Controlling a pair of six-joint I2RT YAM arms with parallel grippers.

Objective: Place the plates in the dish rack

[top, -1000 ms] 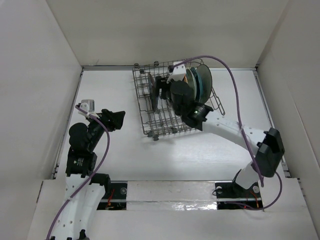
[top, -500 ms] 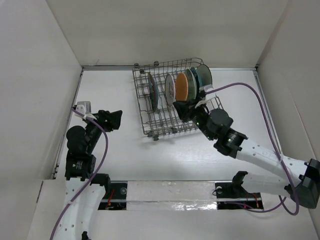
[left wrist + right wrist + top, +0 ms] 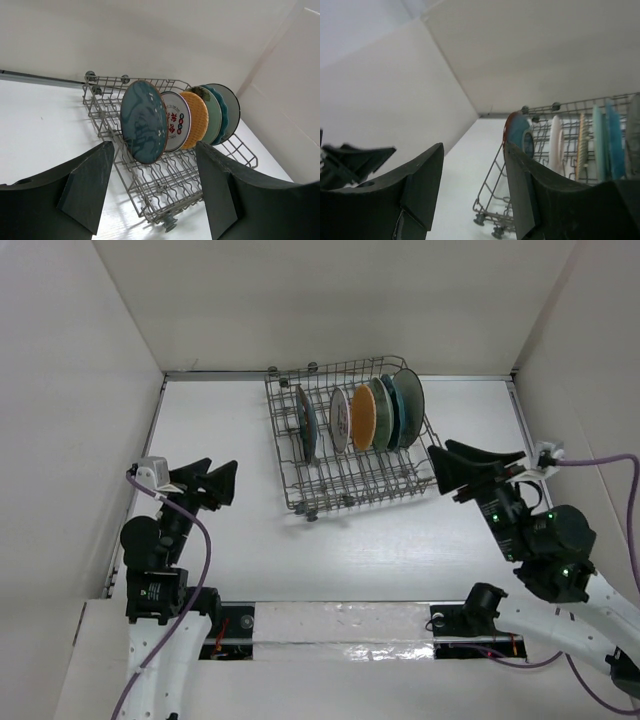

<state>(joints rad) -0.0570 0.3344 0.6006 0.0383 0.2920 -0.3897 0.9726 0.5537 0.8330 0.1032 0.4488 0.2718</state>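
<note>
The dish rack (image 3: pixel 350 455) stands at the back middle of the table, a grey wire basket. Several plates stand upright in it: a dark teal one (image 3: pixel 305 423) at the left, then a white patterned one (image 3: pixel 340 420), an orange one (image 3: pixel 363 417) and greenish and teal ones (image 3: pixel 400 405) at the right. My left gripper (image 3: pixel 205 483) hovers open and empty left of the rack. My right gripper (image 3: pixel 465 470) is open and empty just off the rack's right front corner. The left wrist view shows the rack (image 3: pixel 165 185) and the dark teal plate (image 3: pixel 144 122) beyond my open gripper (image 3: pixel 154 146). The right wrist view shows the same plate (image 3: pixel 520 134) edge-on past my open gripper (image 3: pixel 474 150).
White walls close in the table on the left, back and right (image 3: pixel 575 390). A metal rail (image 3: pixel 40 79) runs along the back edge. Purple cables (image 3: pixel 600 462) trail from both wrists. The rack rests on small round feet (image 3: pixel 170 222).
The right arm has pulled away from the plates in the rack, back to the near right, its gripper empty. The left gripper has drifted a little to the left.
</note>
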